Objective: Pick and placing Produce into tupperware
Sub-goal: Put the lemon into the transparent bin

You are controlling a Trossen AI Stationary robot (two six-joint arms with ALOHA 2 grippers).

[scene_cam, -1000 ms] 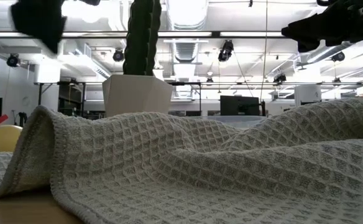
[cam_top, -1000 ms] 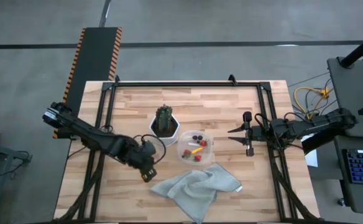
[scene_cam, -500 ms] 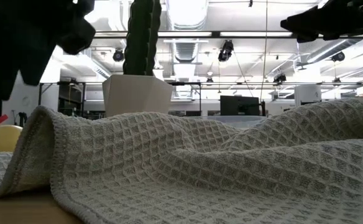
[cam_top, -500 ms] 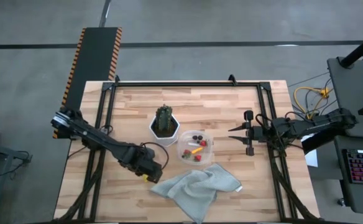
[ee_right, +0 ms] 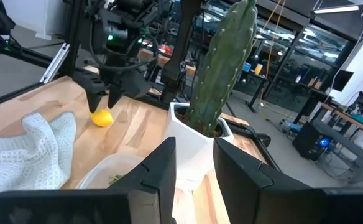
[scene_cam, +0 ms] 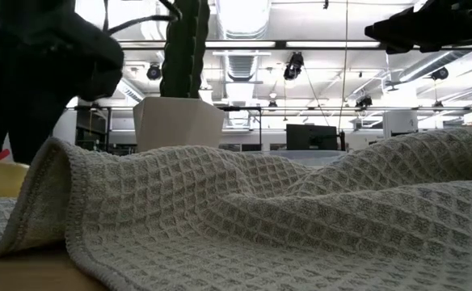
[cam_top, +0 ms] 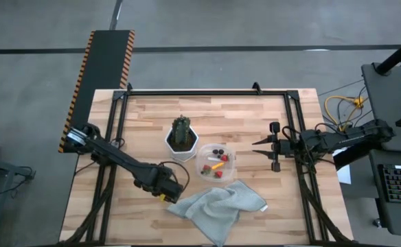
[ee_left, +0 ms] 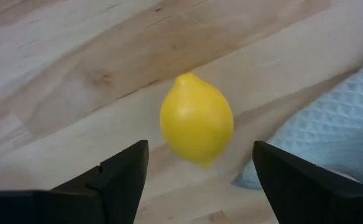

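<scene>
A yellow lemon lies on the wood table beside the grey towel's edge, and also shows as the lemon in the high view. My left gripper is open and hangs just above it, one finger on either side, neither touching. The clear tupperware stands right of the cactus pot and holds red strawberries, dark berries and a small yellow piece. My right gripper waits open to the right of the tub, above the table. In the low view the towel hides most of the lemon.
A green cactus in a white hexagonal pot stands just left of the tub. A crumpled grey waffle towel lies toward the near edge, its left edge close to the lemon. Bare wood lies at the table's left and far sides.
My left gripper has come down and moved a little toward the table's near edge, arriving over the lemon. It has opened wider. The lemon, tub and towel have not moved.
</scene>
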